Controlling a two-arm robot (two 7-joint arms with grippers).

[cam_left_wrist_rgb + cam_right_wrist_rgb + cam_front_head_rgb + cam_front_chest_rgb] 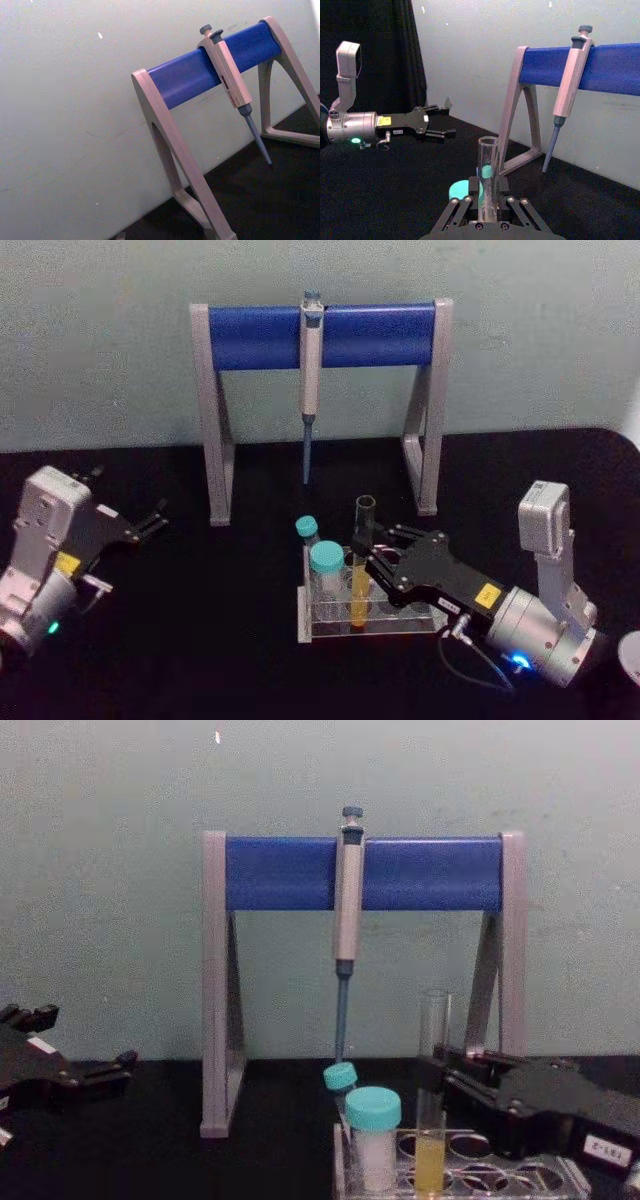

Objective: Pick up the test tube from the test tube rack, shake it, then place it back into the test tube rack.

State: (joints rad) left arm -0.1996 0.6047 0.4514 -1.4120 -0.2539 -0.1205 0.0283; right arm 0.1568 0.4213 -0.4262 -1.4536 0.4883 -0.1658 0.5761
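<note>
The test tube [360, 570] stands in the rack [330, 625], with yellow liquid low down. My right gripper [372, 548] has its fingers around the glass, seemingly closed on it. I think I am at the put-back step. Next I must let go of the tube. My left gripper [152, 520] waits far off, fingers open. I count one tube, two blue-capped vials [325, 562], one pipette [310, 380].

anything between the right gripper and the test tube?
Nothing visible. The right gripper is already at the test tube, its fingers on either side of the glass above the test tube rack. The teal-capped vials stand on the tube's far side from the gripper.
</note>
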